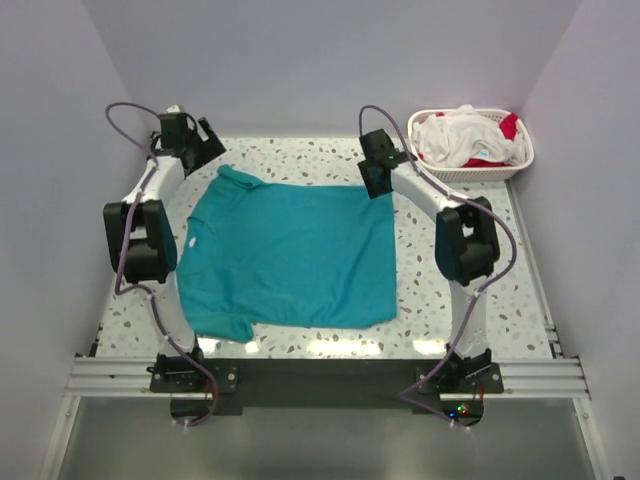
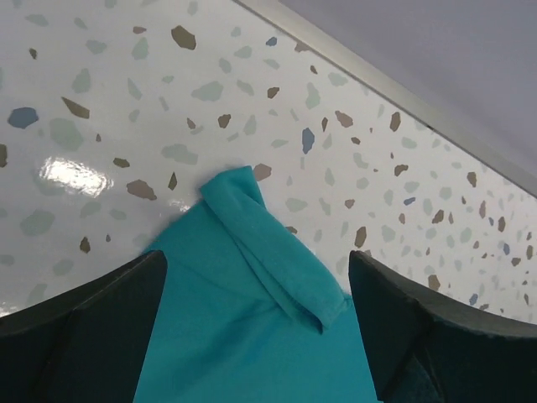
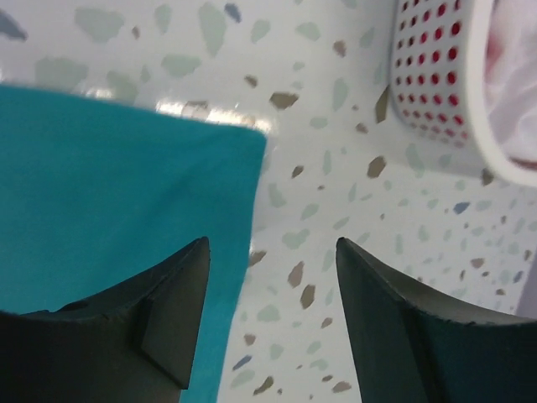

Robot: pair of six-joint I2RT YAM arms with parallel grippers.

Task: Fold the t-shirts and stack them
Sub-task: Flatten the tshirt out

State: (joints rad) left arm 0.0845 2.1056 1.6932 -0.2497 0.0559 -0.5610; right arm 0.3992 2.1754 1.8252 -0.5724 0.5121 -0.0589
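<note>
Left gripper (image 2: 256,273), far left: jaws are standing wide apart, gripping nothing, and are hovering over a folded-over sleeve of the teal t-shirt (image 1: 290,255). The shirt is lying spread flat mid-table (image 1: 430,300), neck pointing left. Right gripper (image 3: 273,248): jaws are standing parted, holding nothing, and are hanging over the shirt's far right corner. Far right: white and red shirts (image 1: 465,135) are lying heaped in a white basket (image 1: 470,176).

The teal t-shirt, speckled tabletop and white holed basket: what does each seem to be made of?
Teal short-sleeved t-shirt: soft matte knit fabric, probably cotton; its sleeve hem folds and creases. Speckled white tabletop: hard, glossy, terrazzo-look, perhaps laminate; lamp glare reflects off it. White lattice basket: apparently moulded plastic; smooth rim, regular holes.
</note>
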